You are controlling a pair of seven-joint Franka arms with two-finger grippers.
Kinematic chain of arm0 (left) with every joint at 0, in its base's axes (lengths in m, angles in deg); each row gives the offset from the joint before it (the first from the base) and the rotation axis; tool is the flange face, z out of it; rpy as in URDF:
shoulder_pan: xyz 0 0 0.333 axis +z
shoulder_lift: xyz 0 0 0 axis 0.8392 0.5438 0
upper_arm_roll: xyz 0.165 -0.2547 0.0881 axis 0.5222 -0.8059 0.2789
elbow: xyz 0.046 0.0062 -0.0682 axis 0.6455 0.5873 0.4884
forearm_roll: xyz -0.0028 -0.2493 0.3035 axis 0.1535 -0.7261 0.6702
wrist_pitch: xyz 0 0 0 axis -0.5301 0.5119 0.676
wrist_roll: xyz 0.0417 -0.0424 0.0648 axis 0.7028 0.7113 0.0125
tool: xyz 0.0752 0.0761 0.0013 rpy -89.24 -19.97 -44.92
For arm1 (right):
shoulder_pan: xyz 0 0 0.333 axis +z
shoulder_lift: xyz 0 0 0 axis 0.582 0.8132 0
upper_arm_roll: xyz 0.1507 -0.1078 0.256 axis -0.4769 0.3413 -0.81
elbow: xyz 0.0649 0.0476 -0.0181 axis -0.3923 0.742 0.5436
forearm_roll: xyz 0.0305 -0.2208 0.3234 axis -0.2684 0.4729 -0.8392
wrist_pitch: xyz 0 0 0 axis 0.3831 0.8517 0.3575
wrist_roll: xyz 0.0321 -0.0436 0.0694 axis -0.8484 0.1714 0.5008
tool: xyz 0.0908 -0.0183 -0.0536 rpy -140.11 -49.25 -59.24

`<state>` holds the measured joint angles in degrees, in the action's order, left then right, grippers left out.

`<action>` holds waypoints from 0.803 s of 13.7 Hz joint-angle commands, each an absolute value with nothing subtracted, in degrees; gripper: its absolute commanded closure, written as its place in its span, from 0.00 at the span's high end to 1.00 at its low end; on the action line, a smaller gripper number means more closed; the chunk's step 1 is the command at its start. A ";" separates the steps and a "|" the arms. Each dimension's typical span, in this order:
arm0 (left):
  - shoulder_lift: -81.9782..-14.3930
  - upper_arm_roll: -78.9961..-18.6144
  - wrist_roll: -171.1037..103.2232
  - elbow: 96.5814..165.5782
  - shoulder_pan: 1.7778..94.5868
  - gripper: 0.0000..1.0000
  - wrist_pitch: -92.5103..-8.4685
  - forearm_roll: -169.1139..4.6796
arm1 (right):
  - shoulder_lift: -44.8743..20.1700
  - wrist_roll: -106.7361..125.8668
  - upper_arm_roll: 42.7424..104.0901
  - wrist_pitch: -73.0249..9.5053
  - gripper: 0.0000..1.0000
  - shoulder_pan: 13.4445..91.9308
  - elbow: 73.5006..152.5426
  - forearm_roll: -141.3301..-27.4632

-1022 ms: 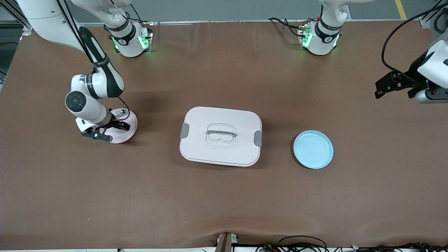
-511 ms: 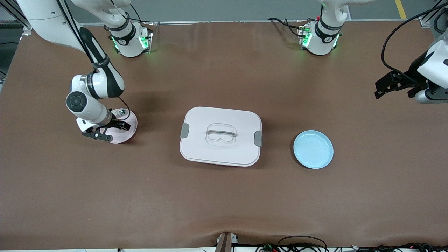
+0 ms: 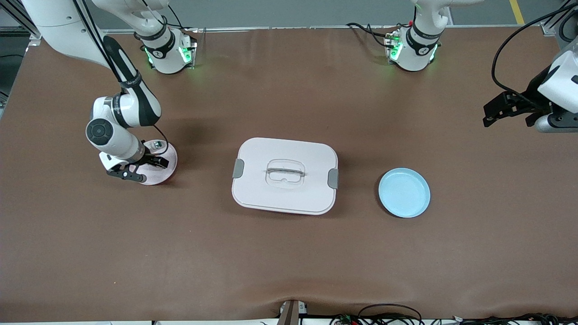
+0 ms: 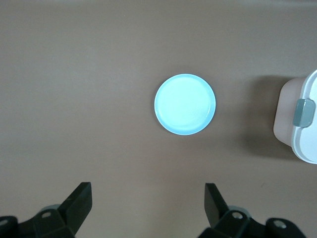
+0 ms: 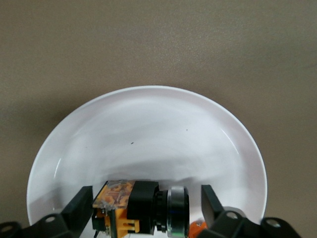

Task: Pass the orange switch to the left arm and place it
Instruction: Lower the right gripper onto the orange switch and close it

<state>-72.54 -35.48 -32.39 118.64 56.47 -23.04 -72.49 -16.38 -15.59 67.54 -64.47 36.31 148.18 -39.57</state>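
The orange switch (image 5: 141, 208), a stubby black part with an orange body and a silver ring, lies on the pink plate (image 3: 165, 169) at the right arm's end of the table. My right gripper (image 3: 137, 169) is low over that plate. In the right wrist view it (image 5: 146, 210) is open, with one finger on each side of the switch and a small gap at the ring end. In the front view the gripper hides the switch. My left gripper (image 3: 493, 113) waits open and empty above bare table at the left arm's end (image 4: 147, 208). The white box (image 3: 284, 175) stands mid-table.
A small white-and-green piece (image 3: 156, 144) lies on the pink plate's edge nearest the bases. A blue plate (image 3: 404, 192) sits between the box and the left arm's end; it also shows in the left wrist view (image 4: 184, 104), beside the box's corner (image 4: 302, 119).
The right arm's wrist has shifted very slightly over the pink plate. The left arm, the box and the plates have not moved.
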 commanded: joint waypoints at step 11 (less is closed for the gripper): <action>-72.84 -35.75 -31.44 117.16 56.35 1.00 -22.27 -73.31 | -19.64 -22.18 66.30 -44.58 0.00 36.20 139.26 -42.17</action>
